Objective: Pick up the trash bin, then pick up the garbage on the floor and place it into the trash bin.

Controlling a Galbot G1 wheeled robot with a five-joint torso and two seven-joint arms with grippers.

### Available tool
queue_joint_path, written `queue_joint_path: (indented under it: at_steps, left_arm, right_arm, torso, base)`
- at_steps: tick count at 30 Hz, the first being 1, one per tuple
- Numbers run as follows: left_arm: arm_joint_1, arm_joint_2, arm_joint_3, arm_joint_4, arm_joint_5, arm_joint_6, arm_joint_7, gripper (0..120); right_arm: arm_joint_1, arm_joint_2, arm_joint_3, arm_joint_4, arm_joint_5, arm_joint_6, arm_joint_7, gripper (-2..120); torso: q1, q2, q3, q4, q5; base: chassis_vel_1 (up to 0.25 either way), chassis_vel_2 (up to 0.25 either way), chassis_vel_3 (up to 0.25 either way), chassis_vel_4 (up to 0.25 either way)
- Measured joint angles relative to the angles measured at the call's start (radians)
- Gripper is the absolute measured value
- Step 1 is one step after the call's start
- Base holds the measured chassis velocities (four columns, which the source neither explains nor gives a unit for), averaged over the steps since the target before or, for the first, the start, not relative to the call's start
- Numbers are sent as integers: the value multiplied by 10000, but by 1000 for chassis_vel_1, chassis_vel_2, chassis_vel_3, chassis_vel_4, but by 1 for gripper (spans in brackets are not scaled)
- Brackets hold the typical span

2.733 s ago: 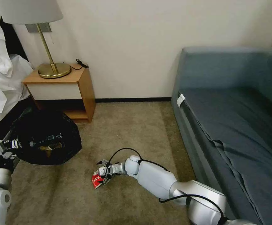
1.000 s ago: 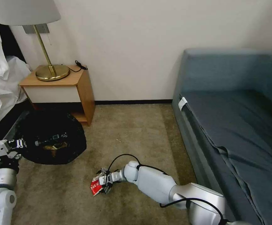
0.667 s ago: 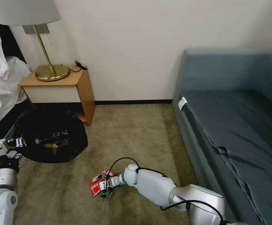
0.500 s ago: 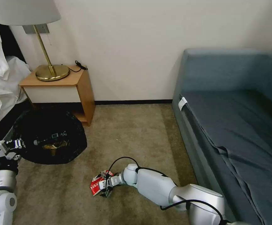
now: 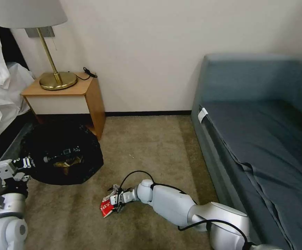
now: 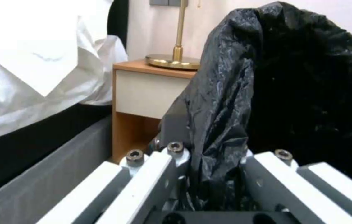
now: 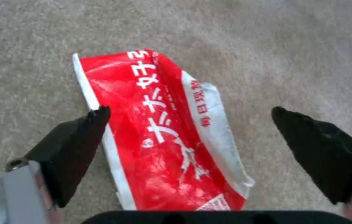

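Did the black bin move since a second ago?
Yes. The small round black trash bin with its glossy black bag liner, held by the left tool, has shifted rightward, closer under the wooden nightstand.

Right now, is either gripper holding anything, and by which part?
The left gripper holds the trash bin by its bag-covered rim. The right gripper holds nothing: it is open, its fingers on either side of the red snack packet on the carpet.

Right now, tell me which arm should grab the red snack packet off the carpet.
Right. The right gripper hangs over the red snack packet, its open fingers astride it on the carpet. The left gripper is shut on the trash bin liner.
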Motion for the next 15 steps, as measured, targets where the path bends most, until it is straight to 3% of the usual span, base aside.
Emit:
queue_joint_path:
  at_steps: [4,5,7,15]
  left_arm:
    - [-9,-324,222,-621,580,91,-645,4]
    - [-9,-324,222,-621,580,91,-645,4]
    - [-438,-343,279,-868,874,458,-1308,4]
    - [-774,23,-30,-577,750,707,-1451,4]
  right_arm:
    - [46,1,46,92,-15,74,-8,88]
    - [46,1,46,92,-15,74,-8,88]
    - [141,1,-78,87,123,76,-30,95]
    - [140,1,25,-220,205,92,-602,99]
  torso:
    - [0,0,0,2,2]
    - [0,0,0,2,2]
    - [0,0,0,0,2]
    - [0,0,0,0,-1]
  base:
    - [0,0,0,0]
    - [0,0,0,0]
    - [0,0,0,0]
    - [0,0,0,0]
